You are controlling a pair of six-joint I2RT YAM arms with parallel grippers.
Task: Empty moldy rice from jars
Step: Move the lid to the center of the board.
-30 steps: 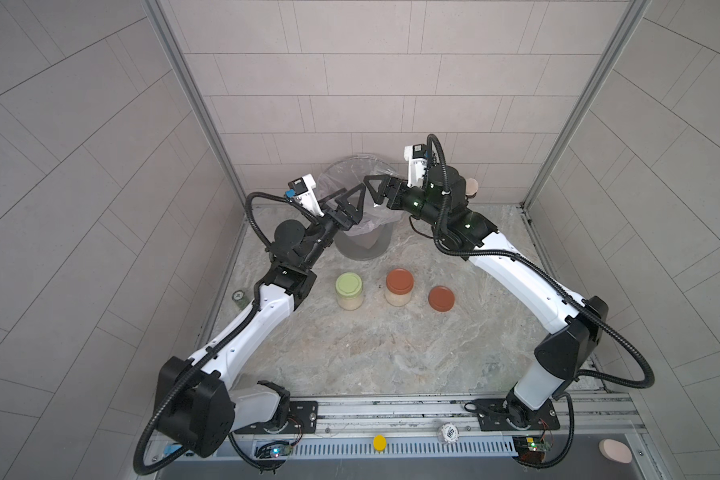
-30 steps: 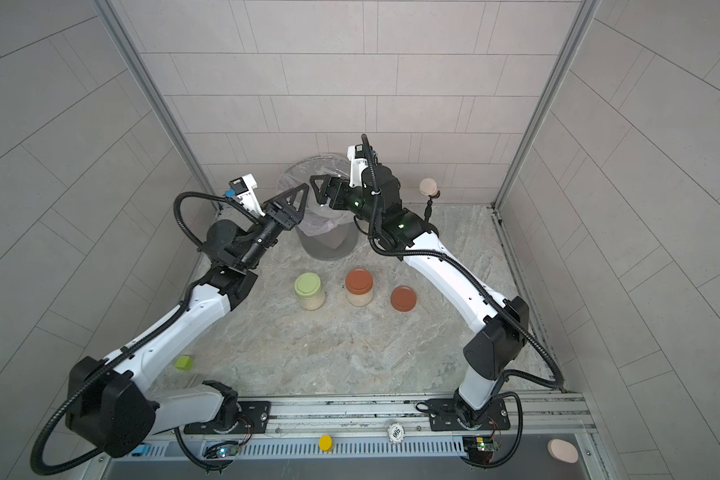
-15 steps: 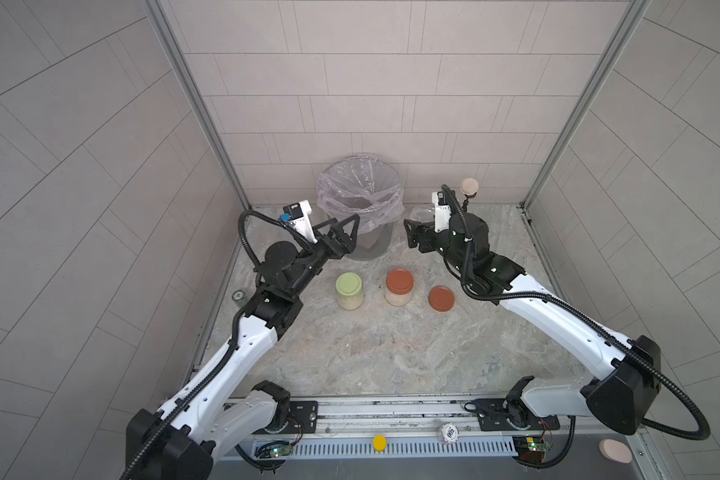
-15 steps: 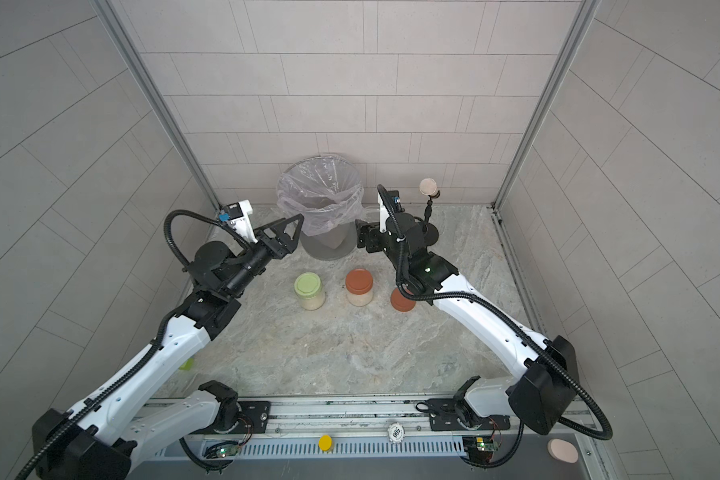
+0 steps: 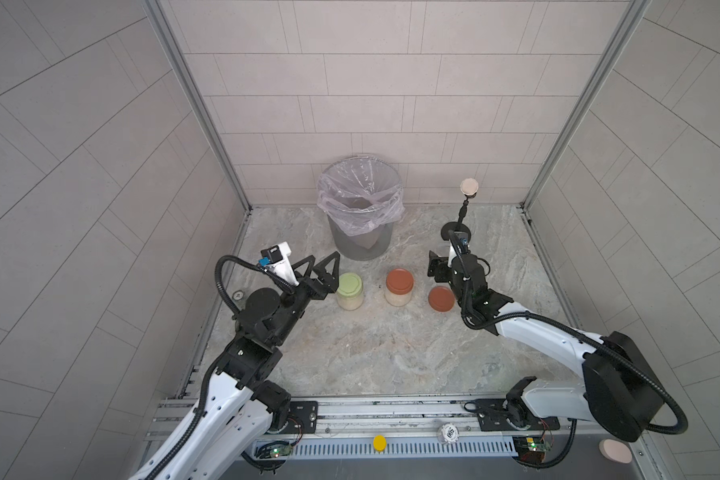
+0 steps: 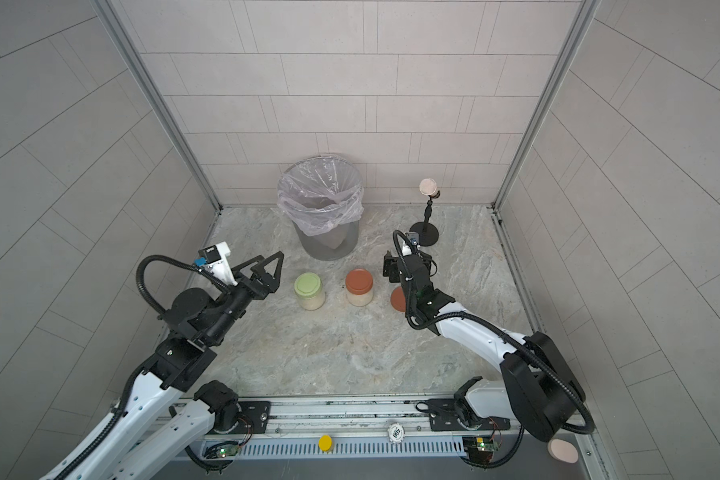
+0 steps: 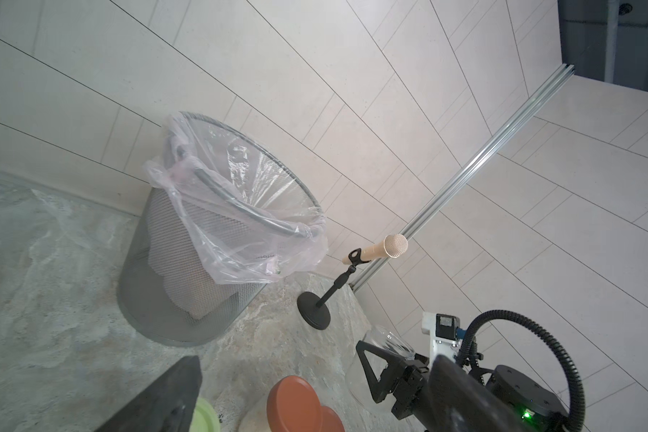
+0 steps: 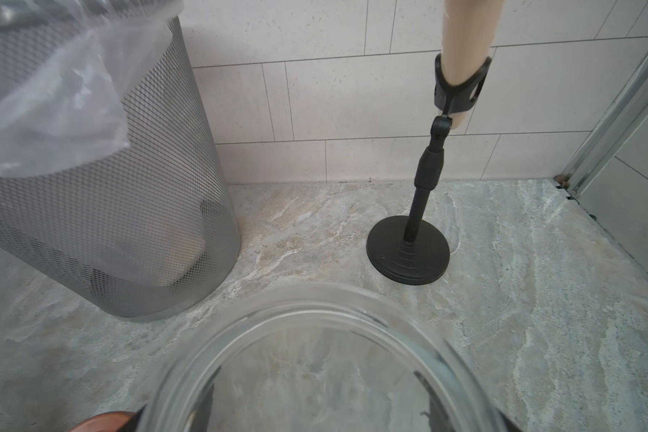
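Note:
Two jars stand mid-table, each with off-white moldy rice (image 5: 397, 299) showing through the glass: a pale-green-lidded jar (image 5: 350, 290) (image 6: 309, 290) and a rust-red-lidded jar (image 5: 399, 286) (image 6: 359, 286). A loose rust-red lid (image 5: 440, 298) (image 6: 396, 299) lies flat to their right. My right gripper (image 5: 440, 261) (image 6: 392, 266) is shut on a third jar (image 7: 386, 344) (image 8: 315, 310), which is lidless, empty and tilted just behind that lid. Whether it touches the table I cannot tell. My left gripper (image 5: 323, 266) (image 6: 270, 266) hovers open and empty just left of the green-lidded jar.
A grey mesh bin (image 5: 360, 245) (image 6: 329, 245) with a clear liner stands at the back wall behind the jars. A microphone on a black stand (image 5: 460, 232) (image 8: 408, 254) sits back right, close to my right wrist. A small dark can (image 5: 238, 295) sits at the left edge.
Both arms have come down and back from over the bin. The right one carried the empty jar down beside the loose lid. The left one dropped beside the green-lidded jar.

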